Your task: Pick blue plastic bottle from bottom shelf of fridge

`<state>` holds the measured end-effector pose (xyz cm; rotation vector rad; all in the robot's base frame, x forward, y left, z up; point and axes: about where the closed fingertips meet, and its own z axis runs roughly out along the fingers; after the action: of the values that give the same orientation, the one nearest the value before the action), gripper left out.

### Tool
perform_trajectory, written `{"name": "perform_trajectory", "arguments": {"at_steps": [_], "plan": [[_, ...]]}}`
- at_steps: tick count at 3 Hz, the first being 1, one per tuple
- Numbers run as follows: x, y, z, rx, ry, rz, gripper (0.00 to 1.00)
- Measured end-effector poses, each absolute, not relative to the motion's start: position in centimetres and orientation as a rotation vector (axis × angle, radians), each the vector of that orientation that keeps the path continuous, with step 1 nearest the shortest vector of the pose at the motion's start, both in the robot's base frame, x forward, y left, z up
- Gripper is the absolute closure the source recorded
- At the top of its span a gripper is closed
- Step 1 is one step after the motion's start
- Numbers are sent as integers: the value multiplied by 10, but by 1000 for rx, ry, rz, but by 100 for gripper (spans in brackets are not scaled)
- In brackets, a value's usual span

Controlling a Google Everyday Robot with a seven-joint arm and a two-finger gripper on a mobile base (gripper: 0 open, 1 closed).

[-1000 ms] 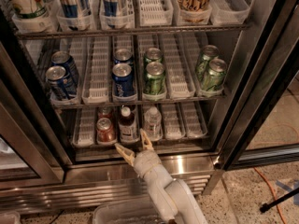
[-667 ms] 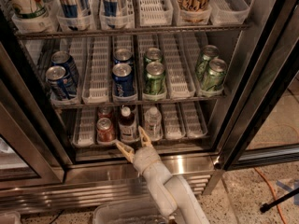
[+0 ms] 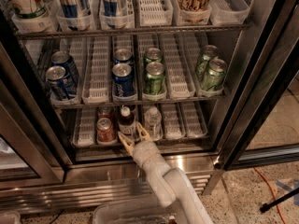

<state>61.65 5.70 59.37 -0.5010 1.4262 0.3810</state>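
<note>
The fridge [image 3: 261, 78] stands open with wire racks. On the bottom shelf [image 3: 182, 122], in white lane trays, the blue plastic bottle [image 3: 126, 121] stands upright with a white cap and dark reddish-brown liquid. A red can [image 3: 105, 130] is to its left and a clear water bottle [image 3: 152, 120] to its right. My gripper [image 3: 134, 137] is at the shelf's front edge, just in front of and below the dark bottle. Its two tan fingers are spread open and hold nothing. The white arm [image 3: 163, 181] reaches up from below.
The middle shelf holds blue cans [image 3: 123, 80] and green cans [image 3: 154, 77]. The top shelf holds tall cans. A shiny steel base panel [image 3: 93, 174] runs below. The open door frame [image 3: 252, 125] stands on the right. A clear bin [image 3: 126, 211] lies at the bottom.
The gripper has moved slightly up and forward toward the dark bottle on the bottom shelf. Its fingers stay open. The bottles and cans have not moved.
</note>
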Motion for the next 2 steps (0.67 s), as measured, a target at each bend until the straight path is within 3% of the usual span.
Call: {"name": "perform_trajectory", "arguments": {"at_steps": [2], "plan": [[636, 64, 594, -527, 1426, 388, 36]]}}
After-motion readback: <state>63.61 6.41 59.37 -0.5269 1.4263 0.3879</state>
